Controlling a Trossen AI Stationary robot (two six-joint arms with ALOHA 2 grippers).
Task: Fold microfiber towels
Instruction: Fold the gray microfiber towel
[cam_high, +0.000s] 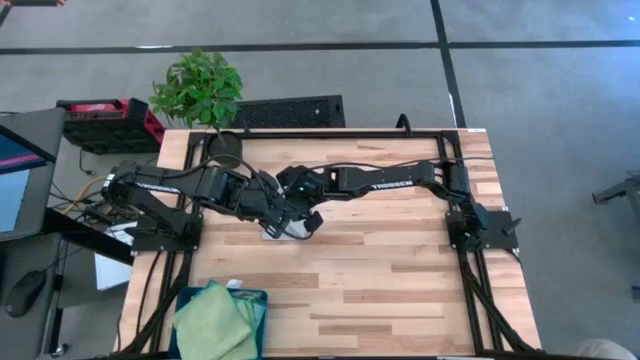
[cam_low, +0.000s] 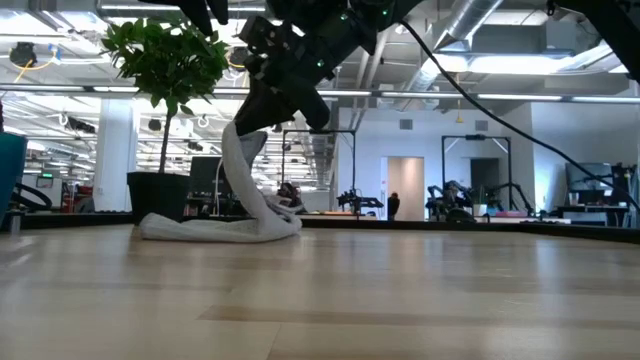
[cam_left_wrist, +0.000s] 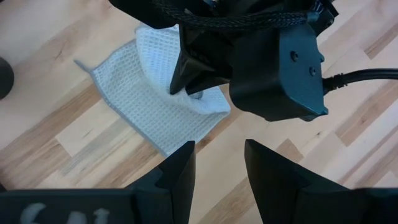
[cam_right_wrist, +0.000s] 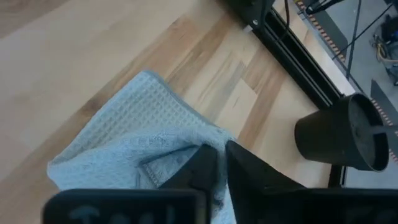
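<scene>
Just left of centre in the high view, the right gripper (cam_right_wrist: 219, 167) pinched a raised fold of the pale grey towel (cam_right_wrist: 130, 134), jaws nearly together on it. The left gripper (cam_left_wrist: 219, 163) hung just beside and above, jaws apart and empty. The towel's remainder lay on the table (cam_high: 400, 290).

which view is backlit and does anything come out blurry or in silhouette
Low view: bright ceiling lights and the pale room behind backlight the scene, so the arms, the right gripper and the potted plant read almost as silhouettes, while the pale grey towel stays legible. Right wrist view: soft, own fingers blurred. Left wrist view: sharp on the towel's weave. High view: evenly lit.
</scene>
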